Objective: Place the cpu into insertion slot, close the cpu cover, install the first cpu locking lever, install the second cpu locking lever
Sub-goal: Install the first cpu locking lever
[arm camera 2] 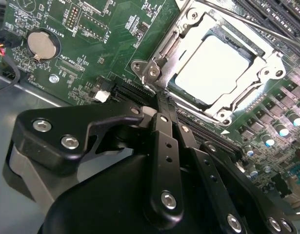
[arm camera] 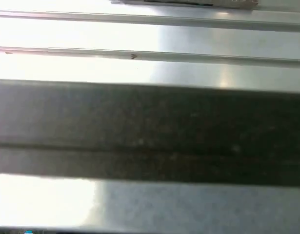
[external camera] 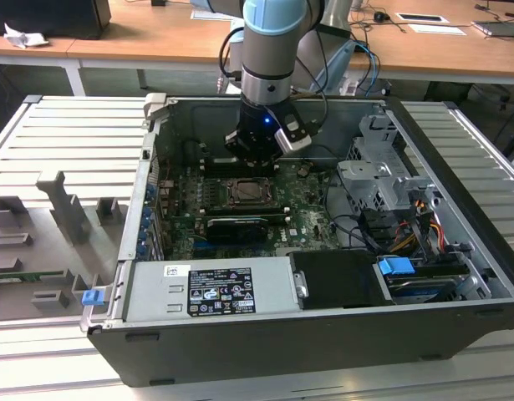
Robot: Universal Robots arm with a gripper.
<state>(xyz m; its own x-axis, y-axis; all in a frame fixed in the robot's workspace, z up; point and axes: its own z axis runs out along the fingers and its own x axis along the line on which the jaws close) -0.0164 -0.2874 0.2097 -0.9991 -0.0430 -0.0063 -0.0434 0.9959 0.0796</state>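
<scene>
Lying in the insertion slot (arm camera 2: 223, 73), the cpu (arm camera 2: 213, 68) sits just beyond the clenched, empty end effector (arm camera 2: 162, 100).

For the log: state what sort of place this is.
Likely a robotics lab or workshop bench. An open PC case lies on a ribbed metal table, the arm's hand hangs over the cpu, and wooden desks stand behind.

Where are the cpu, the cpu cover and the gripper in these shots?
cpu (arm camera 2: 213, 70): second wrist view, middle of its pale metal top.
cpu cover (arm camera 2: 191, 30): second wrist view, silver frame bar along one edge of the window.
gripper (arm camera 2: 162, 100): second wrist view, tips of its black fingers, close together.
</scene>
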